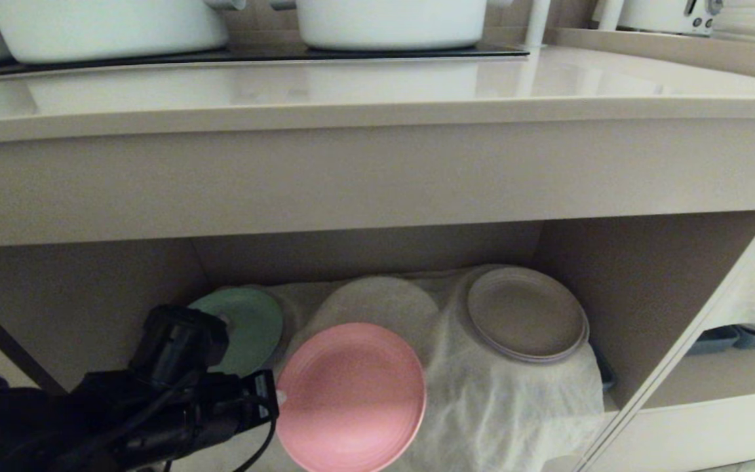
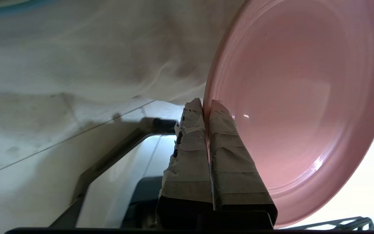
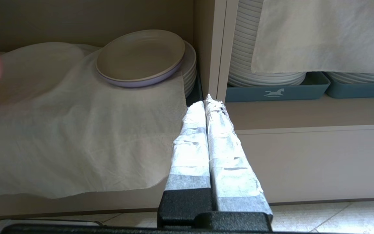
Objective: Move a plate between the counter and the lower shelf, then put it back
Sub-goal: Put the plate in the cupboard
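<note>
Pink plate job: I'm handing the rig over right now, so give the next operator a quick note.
Left hand: shut on the pink plate's rim, holding it at the front of the lower shelf, over the white cloth.
Right hand: shut, empty, parked low by the shelf divider.
Green plate and grey-brown plate sit on the shelf.
Counter: no plate on it.
Left: whichever legs of the counter-shelf round trip remain; these views don't show which.

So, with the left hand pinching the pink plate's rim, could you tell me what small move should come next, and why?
Probably draw the pink plate out toward the robot, clear of the lower shelf, before lifting. The left hand is shut on its rim, and the counter overhangs just above, so a straight lift may strike its edge.
</note>
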Controlling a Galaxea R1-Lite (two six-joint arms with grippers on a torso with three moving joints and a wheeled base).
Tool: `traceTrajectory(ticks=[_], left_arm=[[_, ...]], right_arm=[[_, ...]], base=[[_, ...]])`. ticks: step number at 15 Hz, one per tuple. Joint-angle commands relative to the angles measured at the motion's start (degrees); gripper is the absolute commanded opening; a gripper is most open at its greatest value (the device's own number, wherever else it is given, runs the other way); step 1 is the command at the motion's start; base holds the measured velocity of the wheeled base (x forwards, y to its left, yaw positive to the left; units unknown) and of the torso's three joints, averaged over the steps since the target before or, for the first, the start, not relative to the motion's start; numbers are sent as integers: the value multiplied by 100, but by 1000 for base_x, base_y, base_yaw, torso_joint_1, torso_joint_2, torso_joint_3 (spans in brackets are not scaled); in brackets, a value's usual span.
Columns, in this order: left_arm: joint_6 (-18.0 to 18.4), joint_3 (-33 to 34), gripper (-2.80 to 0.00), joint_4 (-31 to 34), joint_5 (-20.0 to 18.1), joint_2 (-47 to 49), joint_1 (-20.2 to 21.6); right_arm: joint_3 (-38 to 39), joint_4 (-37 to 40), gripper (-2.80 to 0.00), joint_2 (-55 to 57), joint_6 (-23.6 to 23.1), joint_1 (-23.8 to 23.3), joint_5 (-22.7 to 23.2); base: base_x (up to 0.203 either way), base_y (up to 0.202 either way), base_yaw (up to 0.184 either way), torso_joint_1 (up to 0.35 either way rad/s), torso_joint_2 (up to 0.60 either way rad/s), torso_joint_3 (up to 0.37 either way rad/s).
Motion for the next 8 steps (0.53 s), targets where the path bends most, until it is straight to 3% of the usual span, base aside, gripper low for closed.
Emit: traceTrajectory(ticks=[1,8], left_arm=[[-133,-257,-280,-40,21,306,-76],[-237,-813,-280,-43,145,861,-83]], right_arm=[[0,0,-280,7,1,11,3],[0,0,-280,7,1,2,3]], base=[[0,0,0,0,0,0],[0,0,0,0,0,0]])
